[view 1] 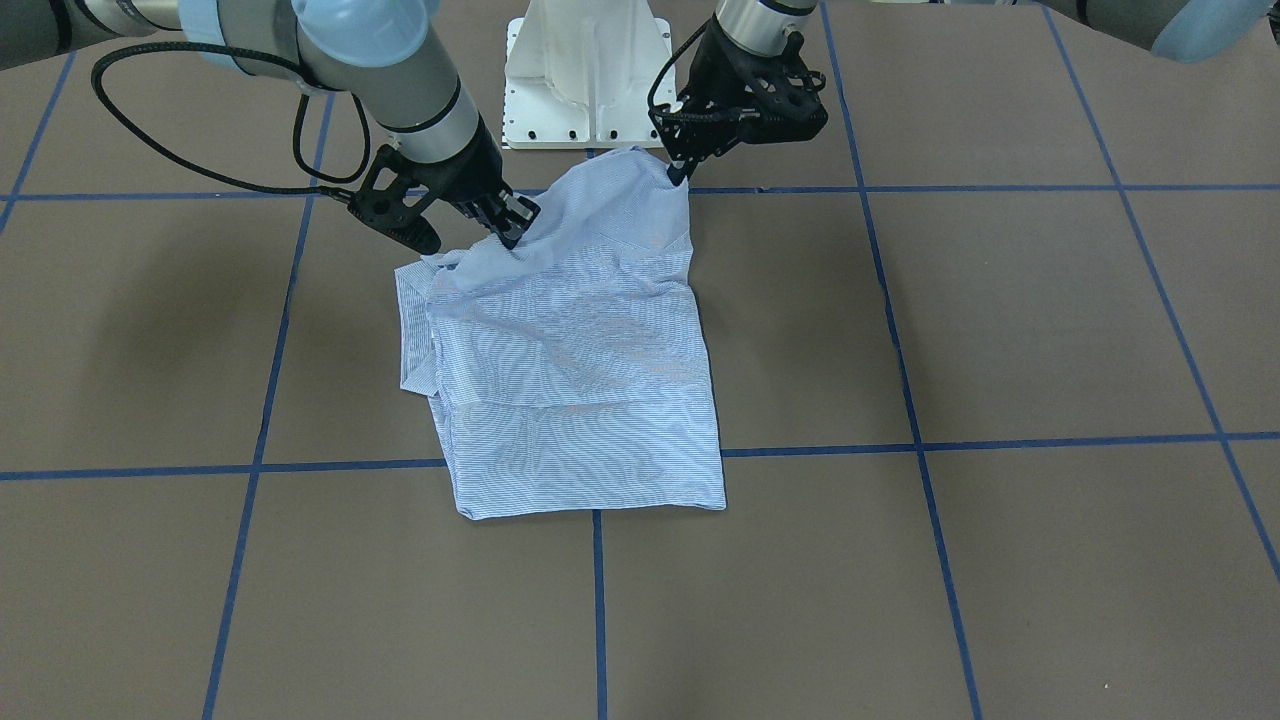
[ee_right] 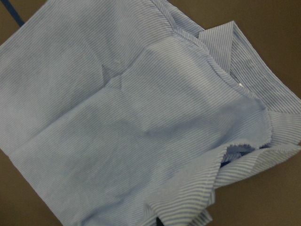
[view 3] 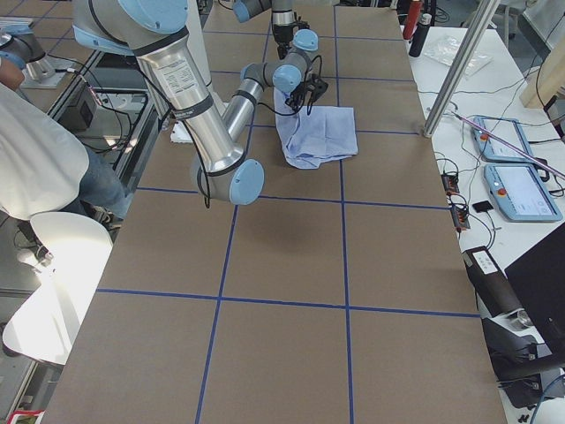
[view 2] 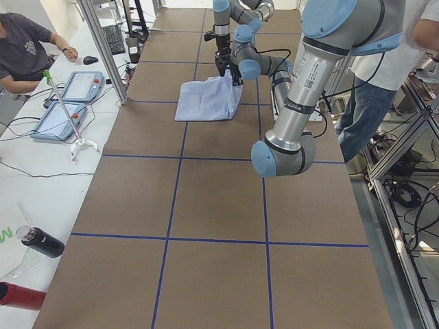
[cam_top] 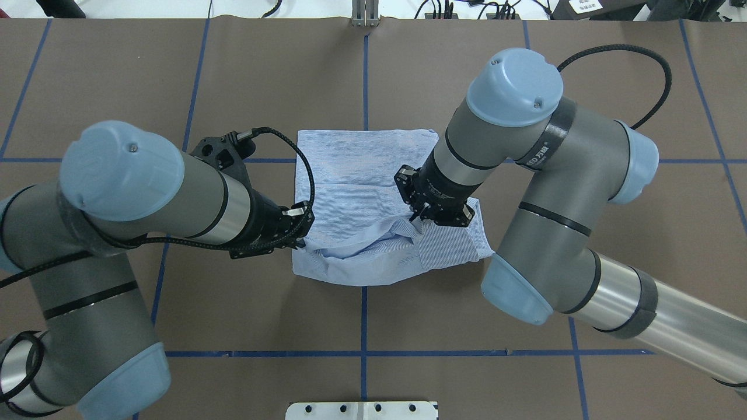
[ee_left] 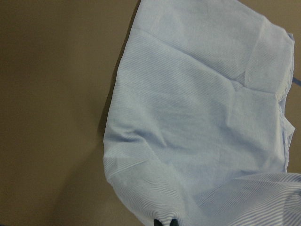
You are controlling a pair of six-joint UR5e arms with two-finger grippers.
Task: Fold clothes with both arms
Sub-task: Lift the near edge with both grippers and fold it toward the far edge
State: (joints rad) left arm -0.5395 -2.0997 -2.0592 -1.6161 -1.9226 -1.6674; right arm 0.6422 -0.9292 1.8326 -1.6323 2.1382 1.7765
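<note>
The clothes are one blue-and-white striped shirt (view 1: pixel 575 360), partly folded and lying in the middle of the table (cam_top: pixel 362 192). Its edge nearest the robot is raised off the table and bunched. My left gripper (view 1: pixel 679 174) is shut on one corner of that raised edge, at the shirt's left side in the overhead view (cam_top: pixel 303 223). My right gripper (view 1: pixel 511 229) is shut on a bunch of fabric at the other end (cam_top: pixel 421 220), beside the collar. The left wrist view shows the shirt (ee_left: pixel 202 117) spread below dark fingertips (ee_left: pixel 159 222). The right wrist view shows the collar (ee_right: pixel 221 42).
The white pedestal base (view 1: pixel 588 80) stands right behind the shirt. Blue tape lines (view 1: pixel 905 380) grid the brown table. A side bench holds teach pendants (view 2: pixel 79 86) and bottles (view 2: pixel 41 241). People stand or sit beside the table (view 2: pixel 370 103) (view 3: pixel 35 141).
</note>
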